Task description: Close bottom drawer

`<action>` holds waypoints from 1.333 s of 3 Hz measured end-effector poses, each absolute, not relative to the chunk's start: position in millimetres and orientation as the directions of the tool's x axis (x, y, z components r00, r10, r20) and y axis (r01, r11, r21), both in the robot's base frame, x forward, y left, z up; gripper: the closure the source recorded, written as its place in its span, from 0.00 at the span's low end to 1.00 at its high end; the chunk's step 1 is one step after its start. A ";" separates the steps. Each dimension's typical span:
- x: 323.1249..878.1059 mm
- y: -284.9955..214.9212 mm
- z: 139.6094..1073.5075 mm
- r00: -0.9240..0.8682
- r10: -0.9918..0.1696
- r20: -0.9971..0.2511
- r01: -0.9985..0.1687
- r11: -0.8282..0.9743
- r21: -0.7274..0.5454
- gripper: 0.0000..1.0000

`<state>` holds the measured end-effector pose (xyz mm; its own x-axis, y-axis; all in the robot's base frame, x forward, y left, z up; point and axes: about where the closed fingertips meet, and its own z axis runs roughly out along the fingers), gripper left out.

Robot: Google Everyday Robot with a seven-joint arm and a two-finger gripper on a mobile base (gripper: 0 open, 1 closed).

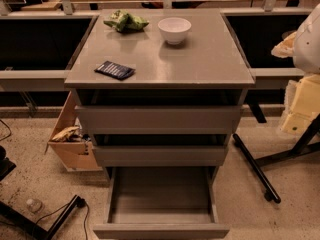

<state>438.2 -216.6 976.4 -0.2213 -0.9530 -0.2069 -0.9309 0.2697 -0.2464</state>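
Three drawers stack in the grey cabinet (200,59) that fills the middle of the frame. The bottom drawer (160,231) is pulled far out toward the lower edge, with its shallow grey tray open to view and its slim flat front almost touching the bottom of the frame. Above it sit the middle drawer (160,155) and the taller top drawer (159,119), each with a dark gap showing over its front. On the cabinet top a white bowl (174,30) stands near the back, a crumpled green bag (125,21) lies just to its left, and a dark blue packet (115,70) lies flat near the front left corner. A wooden box (75,156) leans on the speckled floor against the cabinet's left side, with something crumpled inside it. A black bar (255,166) lies on the floor to the right. At the right edge a white rounded shape (309,39) enters the frame, and I cannot tell what it is. I also cannot tell how the gripper's jaws stand or whether they hold anything.
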 end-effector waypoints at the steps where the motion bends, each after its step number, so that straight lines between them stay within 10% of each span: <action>1: 438.2 -216.6 976.4 -0.221 -0.953 -0.207 -0.931 0.270 -0.246 0.00; 4: 379.6 -209.1 872.6 -0.326 -0.888 -0.325 -0.878 0.412 -0.246 0.00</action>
<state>379.6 -209.1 872.6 -0.3256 -0.8878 -0.3251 -0.8775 0.4118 -0.2456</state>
